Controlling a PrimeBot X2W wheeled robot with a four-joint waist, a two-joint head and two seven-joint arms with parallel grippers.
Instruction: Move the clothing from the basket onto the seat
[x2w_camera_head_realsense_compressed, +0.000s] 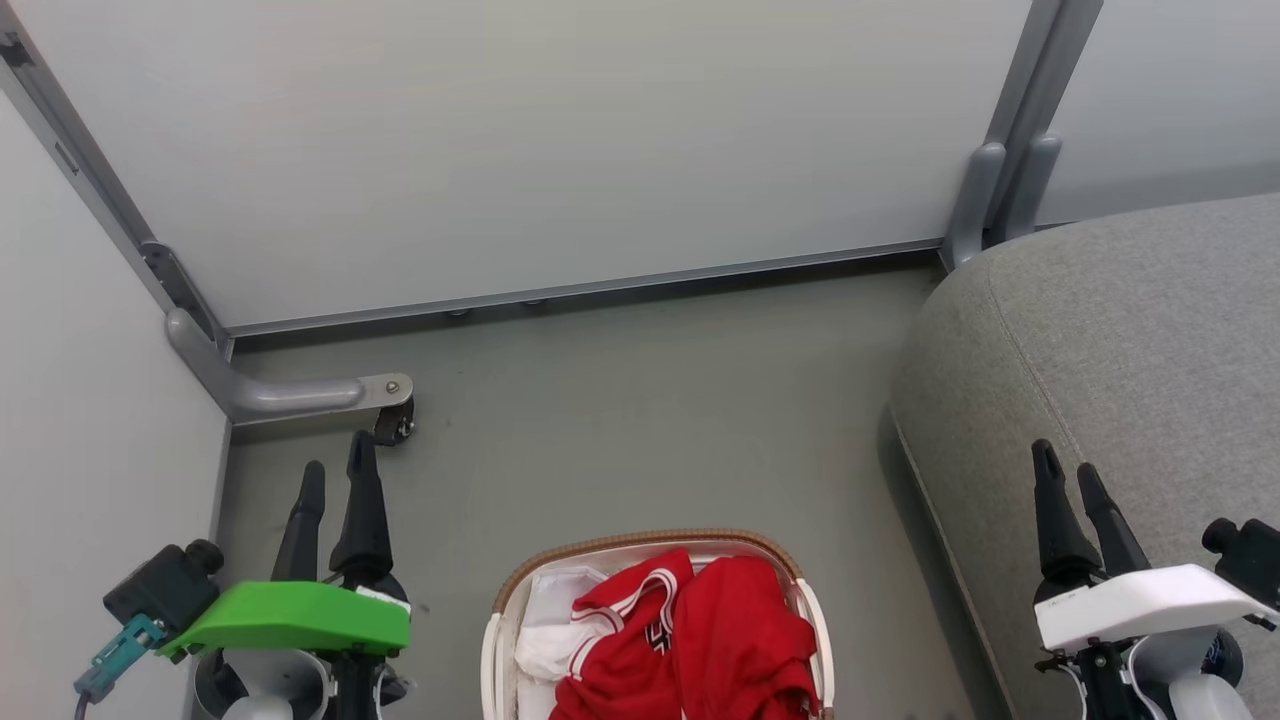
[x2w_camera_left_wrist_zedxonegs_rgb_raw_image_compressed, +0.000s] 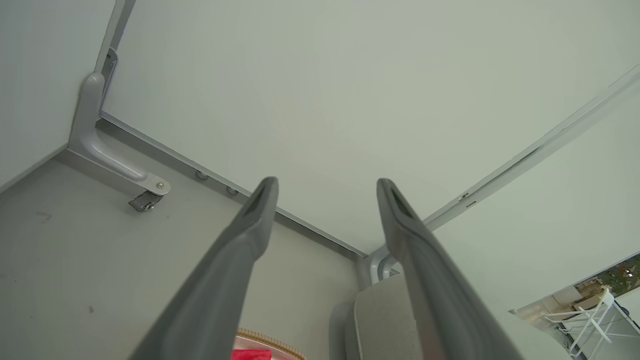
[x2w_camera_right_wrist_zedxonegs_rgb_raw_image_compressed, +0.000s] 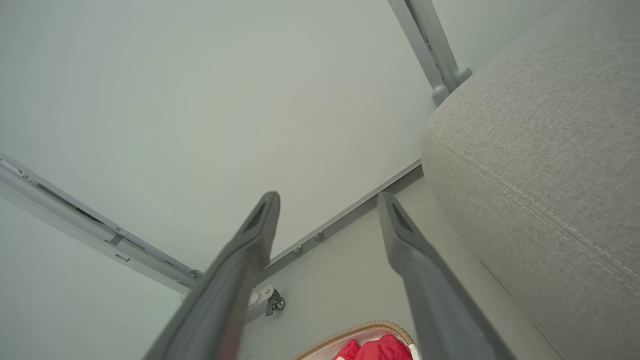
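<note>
Clothing (x2w_camera_head_realsense_compressed: 700, 640) lies heaped in the basket (x2w_camera_head_realsense_compressed: 640, 540). Soft and light, it likely suits pinching a raised fold. Beside the basket, the left gripper (x2w_camera_head_realsense_compressed: 337, 456) and right gripper (x2w_camera_head_realsense_compressed: 1064, 462) hang spread, empty.
</note>
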